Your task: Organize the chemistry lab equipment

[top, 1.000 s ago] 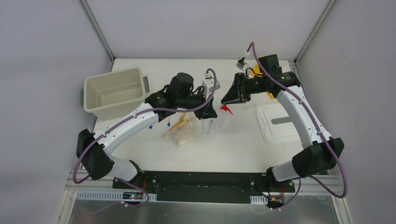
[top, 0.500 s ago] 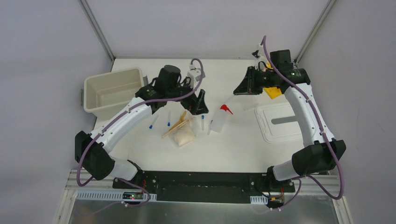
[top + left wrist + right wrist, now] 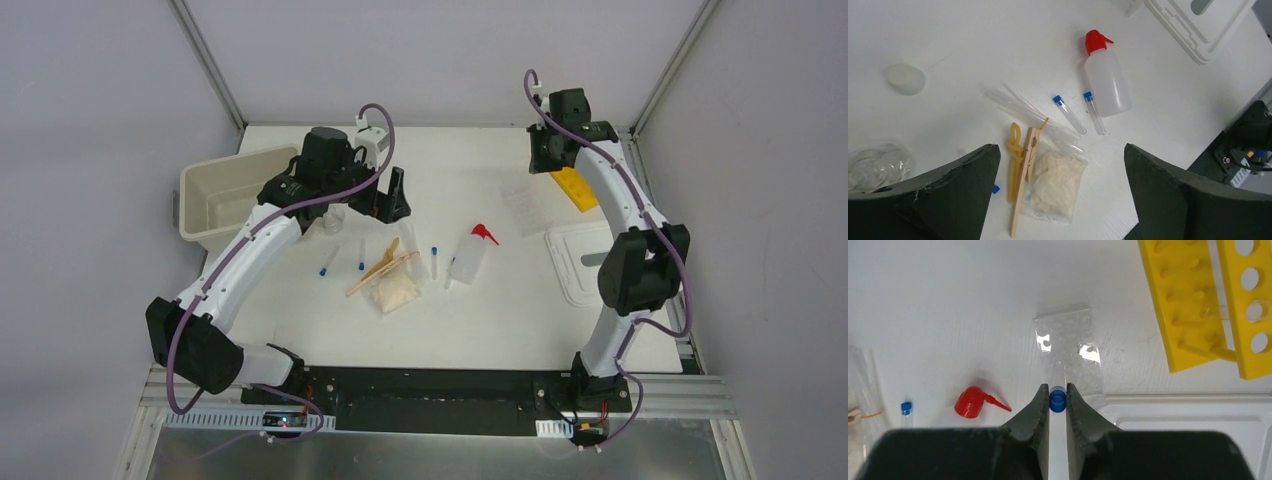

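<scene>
REMOTE LAB BENCH: My right gripper [image 3: 1057, 390] is clamped on a small blue-capped tube [image 3: 1057, 401], one finger pressed to each side of the cap, held high over the far right of the white table [image 3: 470, 160]. Through that wrist camera the tube points down toward a clear holed sheet [image 3: 1068, 347] lying flat on the table, just beside the yellow rack [image 3: 1188, 305], which sits at an angle near the far right corner. My left gripper [image 3: 1060, 150] hovers over the middle of the table with its fingers spread wide and nothing between them. Below it is the rest of the equipment. The squeeze bottle [image 3: 1105, 85] with its red nozzle is there (I cannot tell from here whether it stands or lies on its side), with two capped tubes [image 3: 1068, 114] just beside it, one seeming to touch it. A few long clear tubes without caps [image 3: 1020, 105] lie at a slant next to them. The wooden sticks [image 3: 1024, 175] rest partly over one edge of the beige packet [image 3: 1055, 182]. The clear beaker [image 3: 875, 165] shows at the lower left of that view, partly hidden by a finger. From overhead, two more capped tubes [image 3: 327, 262] lie left of the sticks, the cream bin [image 3: 215, 200] sits at the far left edge, and its white lid [image 3: 590, 265] lies flat on the right.
</scene>
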You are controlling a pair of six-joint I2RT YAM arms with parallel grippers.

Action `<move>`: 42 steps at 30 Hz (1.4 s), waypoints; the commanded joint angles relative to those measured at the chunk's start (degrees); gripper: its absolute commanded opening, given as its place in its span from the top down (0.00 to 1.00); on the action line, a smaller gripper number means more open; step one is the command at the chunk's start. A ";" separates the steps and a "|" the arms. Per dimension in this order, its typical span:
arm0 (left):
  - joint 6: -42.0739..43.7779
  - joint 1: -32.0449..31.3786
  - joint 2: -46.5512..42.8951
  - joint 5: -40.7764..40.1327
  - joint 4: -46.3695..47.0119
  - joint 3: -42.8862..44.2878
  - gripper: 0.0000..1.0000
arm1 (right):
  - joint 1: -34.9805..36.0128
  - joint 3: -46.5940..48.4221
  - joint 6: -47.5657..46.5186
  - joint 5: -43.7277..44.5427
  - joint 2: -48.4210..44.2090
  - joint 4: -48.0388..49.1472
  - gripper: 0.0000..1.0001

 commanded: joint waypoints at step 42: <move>0.07 0.32 -2.89 -4.78 0.57 -1.05 0.01 | 2.47 -0.83 -0.46 3.72 13.08 11.82 1.00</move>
